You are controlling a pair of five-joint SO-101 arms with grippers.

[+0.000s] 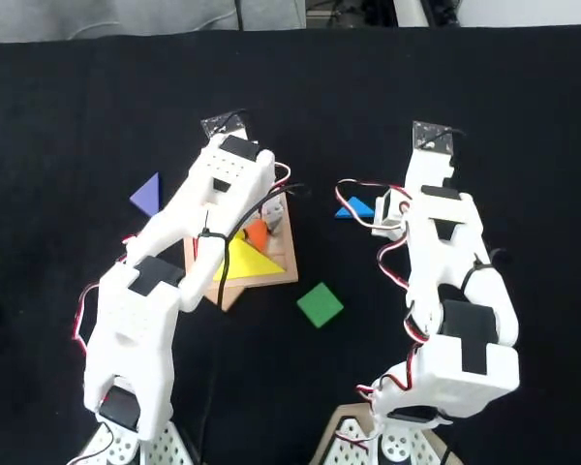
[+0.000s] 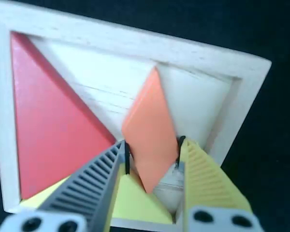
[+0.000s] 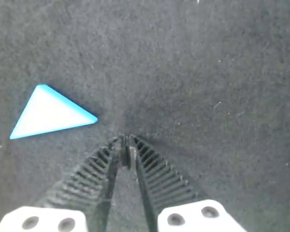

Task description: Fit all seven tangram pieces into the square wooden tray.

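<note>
On the black tabletop point(image 1: 484, 87), your left hand point(image 2: 152, 152) straddles the orange parallelogram point(image 2: 149, 121) over the tray point(image 2: 135, 46). Released askew, it could jam against the red triangle point(image 2: 53, 125). Your right hand point(image 3: 125, 147) is pinched together, empty.

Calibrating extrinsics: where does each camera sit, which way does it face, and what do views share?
High view: fixed off the arms, looking down on the black table; shows the left arm over the wooden tray and the right arm near the blue triangle.
Left wrist view: on the left arm, looking down into the tray; left gripper part open around the orange parallelogram.
Right wrist view: on the right arm, facing the black table; right gripper shut.
Shared: high and left wrist views show the tray and orange parallelogram; high and right wrist views show the blue triangle.
</note>
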